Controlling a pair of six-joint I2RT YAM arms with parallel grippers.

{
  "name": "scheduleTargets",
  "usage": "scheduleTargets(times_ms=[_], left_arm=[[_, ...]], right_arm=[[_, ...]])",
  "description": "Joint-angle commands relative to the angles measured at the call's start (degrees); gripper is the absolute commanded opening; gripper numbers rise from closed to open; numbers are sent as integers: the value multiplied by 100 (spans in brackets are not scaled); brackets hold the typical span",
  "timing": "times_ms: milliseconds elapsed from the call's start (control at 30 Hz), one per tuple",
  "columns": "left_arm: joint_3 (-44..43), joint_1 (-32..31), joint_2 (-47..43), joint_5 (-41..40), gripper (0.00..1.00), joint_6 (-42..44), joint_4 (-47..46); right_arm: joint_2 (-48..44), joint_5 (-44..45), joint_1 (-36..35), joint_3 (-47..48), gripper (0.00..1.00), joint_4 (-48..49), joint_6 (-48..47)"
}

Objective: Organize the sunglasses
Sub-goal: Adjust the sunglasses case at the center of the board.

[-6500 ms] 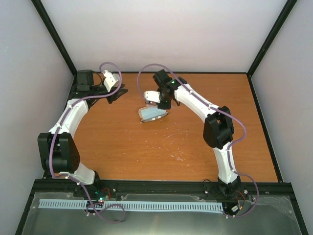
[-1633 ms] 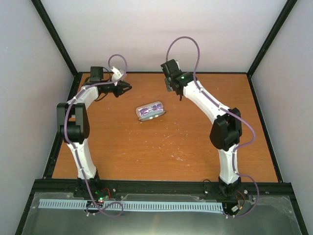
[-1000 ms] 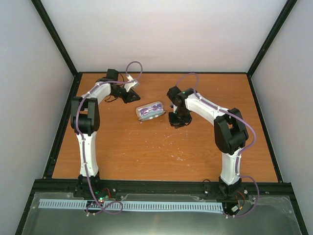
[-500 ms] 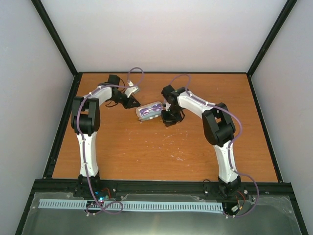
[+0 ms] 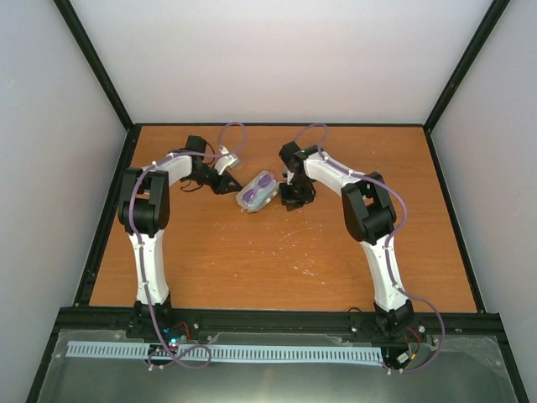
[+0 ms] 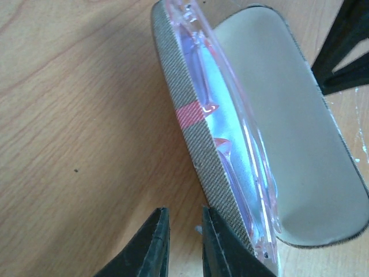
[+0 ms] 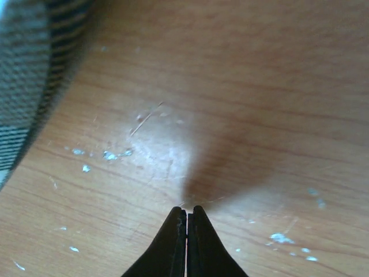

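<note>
Lying inside the open grey woven oblong case (image 6: 185,128), toward twelve o'clock on the orange wooden table (image 5: 252,260): thin pink translucent sunglasses (image 6: 226,124) with purple-tinted lenses. At the case's nine o'clock, just beside its wall, left gripper (image 6: 183,216), narrowly parted, gripping nothing. At three o'clock, right gripper (image 7: 186,210), tips pressed together, empty, low over the wood
</note>
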State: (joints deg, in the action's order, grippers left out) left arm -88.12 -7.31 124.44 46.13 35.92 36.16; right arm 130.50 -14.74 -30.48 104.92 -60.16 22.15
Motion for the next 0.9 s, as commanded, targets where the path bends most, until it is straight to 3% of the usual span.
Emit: scheduleTargets(times_ms=[0,133,300,400,667,867], left_arm=[[148,-57,-328,326,19,-157,-128],[317,-86,-449,293,18,-227,-210],[494,-86,-572,163,19,-127,-242],[523,-86,-571,153,18,-120,-248],[634,-85,-638,133,18,-138,-365],[691,-77,-677,142,18,-147,-413]], right_arm=[[76,305,169,290,3,-2,68],[-32,847,284,548,3,-293,13],[-849,1801,296,666,3,-316,-176],[-974,1527,293,931,3,46,-243],[264,727,271,2519,3,58,7],[765,404,238,2741,3,181,157]])
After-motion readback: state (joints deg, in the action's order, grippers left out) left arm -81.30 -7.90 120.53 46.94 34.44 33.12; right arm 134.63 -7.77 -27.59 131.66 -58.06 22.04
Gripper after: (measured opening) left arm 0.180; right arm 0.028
